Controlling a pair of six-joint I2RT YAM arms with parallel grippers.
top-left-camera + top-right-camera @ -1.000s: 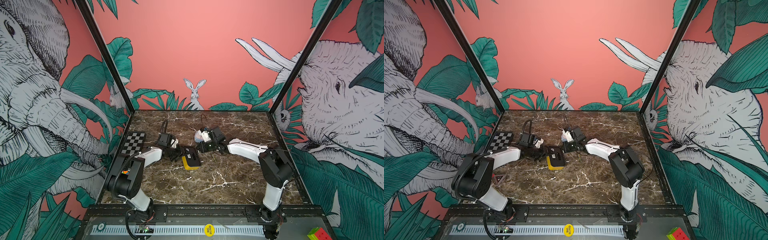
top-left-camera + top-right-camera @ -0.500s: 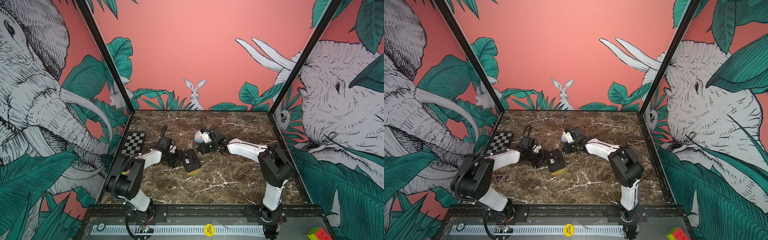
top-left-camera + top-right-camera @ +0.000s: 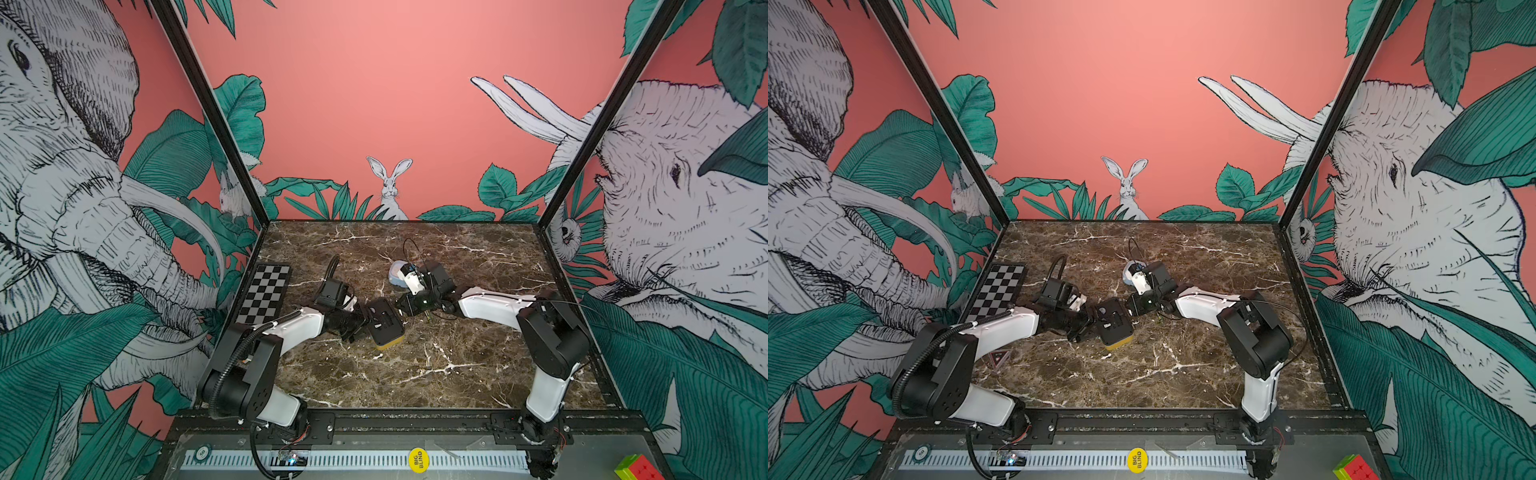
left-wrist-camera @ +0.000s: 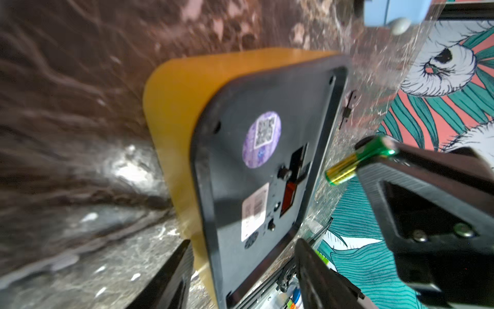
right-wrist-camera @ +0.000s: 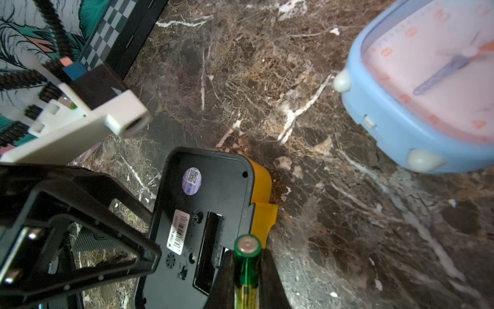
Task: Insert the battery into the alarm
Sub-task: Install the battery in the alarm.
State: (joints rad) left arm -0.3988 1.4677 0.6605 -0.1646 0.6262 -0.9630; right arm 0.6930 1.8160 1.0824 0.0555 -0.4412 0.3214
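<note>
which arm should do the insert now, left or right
Right: the right gripper pinches the battery near the open slot in the back of the yellow alarm. The left gripper straddles the alarm's edge, with no battery.

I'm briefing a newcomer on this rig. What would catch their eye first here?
A yellow-sided alarm clock, black back showing, sits near the middle of the brown marble tabletop. The right claw pinches a green-and-gold battery close to the alarm's empty battery slot. A pale blue clock sits just beyond that claw.
</note>
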